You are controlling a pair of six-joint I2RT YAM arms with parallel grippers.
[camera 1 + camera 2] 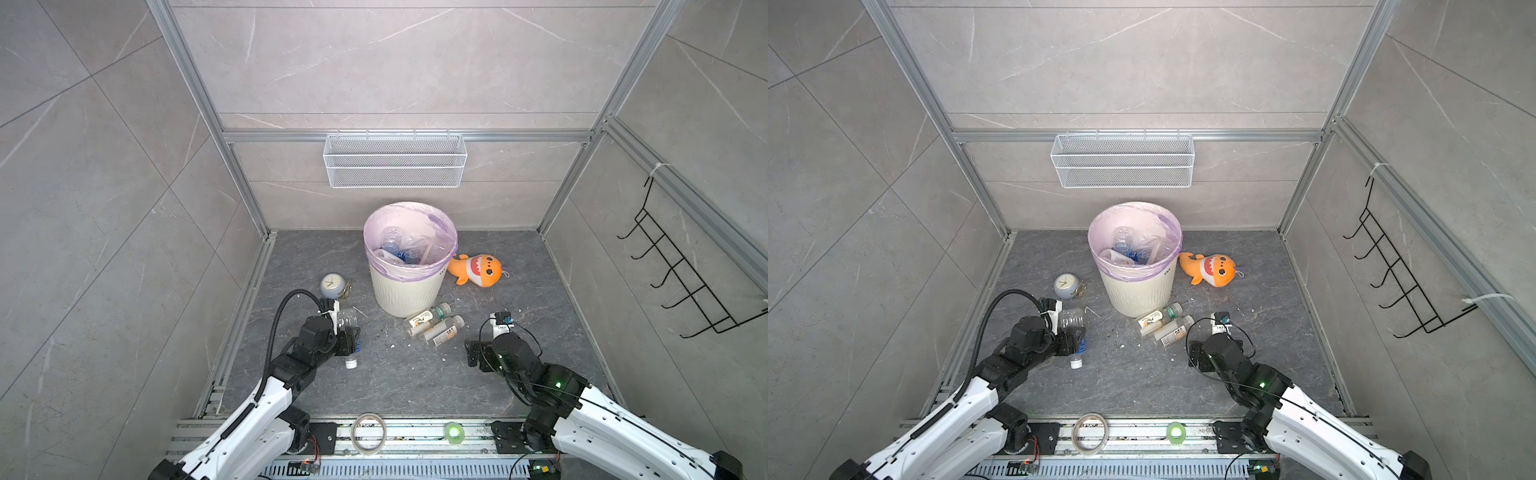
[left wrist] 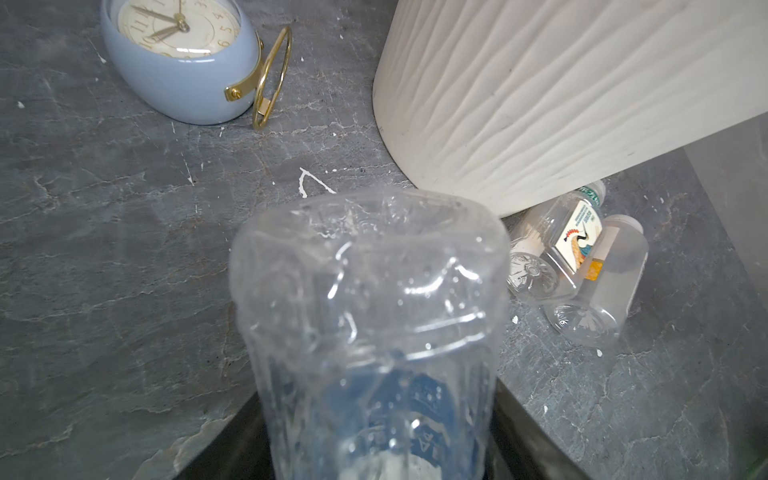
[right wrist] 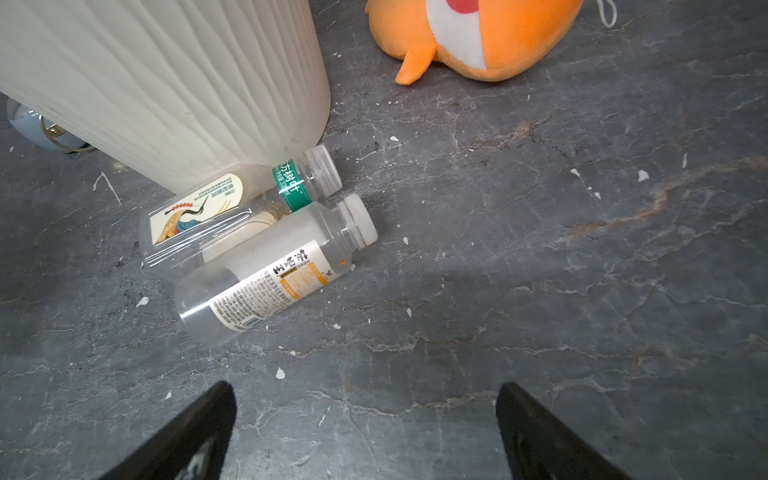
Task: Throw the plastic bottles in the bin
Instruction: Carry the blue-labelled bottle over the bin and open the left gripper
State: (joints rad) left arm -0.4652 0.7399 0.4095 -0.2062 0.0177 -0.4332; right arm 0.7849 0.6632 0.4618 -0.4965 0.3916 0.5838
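**Left claw**: closed partway across the middle of a clear, crumpled plastic bottle with a blue label and white cap. It is placed near the left edge of the dark grey stone-look tabletop, and the cap is pointed toward the near edge.

**Right claw**: spread wide, with nothing held. It is stationed toward the right edge.

**Round cream-white ribbed bin lined with a pale lilac bag**: stood midway between the left and right edges, toward the far edge. Discarded bottles are seen inside.

**Square clear bottle with a beige crane label**: laid touching the bin's foot on the near side. A milky bottle with a white-and-orange label is pressed against it.

**Handling:**
- The held bottle should be raised well above the tall rim before it is carried across.
- It should be centred over the opening before it is let go.
- The thin, dented wall is probably springy, so the grip should not be eased early.

**Not legible:**
- Whether the held bottle is lifted or resting on the tabletop cannot be told from above.
- The left fingers are masked by the bottle in the wrist view.
- The number of bottles in the bin is obscured by the bag folds.
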